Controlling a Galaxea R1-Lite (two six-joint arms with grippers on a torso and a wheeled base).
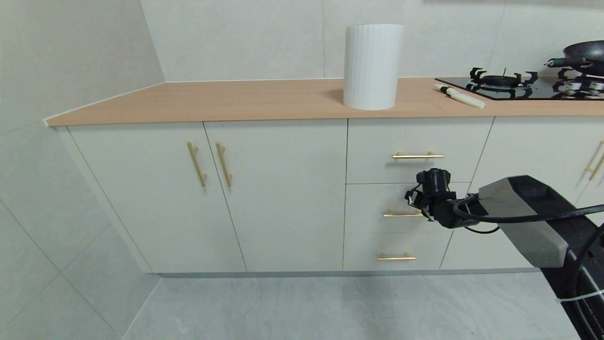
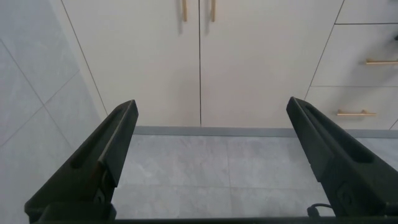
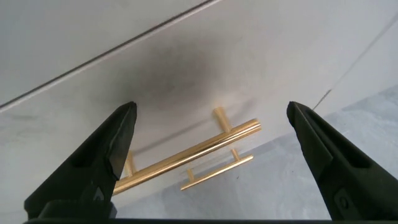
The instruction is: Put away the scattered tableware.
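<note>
My right gripper (image 3: 209, 112) is wide open and empty just by the middle drawer handle (image 3: 186, 155), so I think I must pinch it next and pull, while the knife (image 1: 459, 96) lies up on the counter (image 1: 236, 99) and my left gripper (image 2: 211, 104) hangs open, empty

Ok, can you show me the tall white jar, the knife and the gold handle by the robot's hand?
Tall white jar (image 1: 373, 66): head view, middle of its ribbed side.
Knife (image 1: 465, 98): head view, middle of its pale length.
Gold handle (image 3: 186, 157): right wrist view, middle of the bar.
</note>
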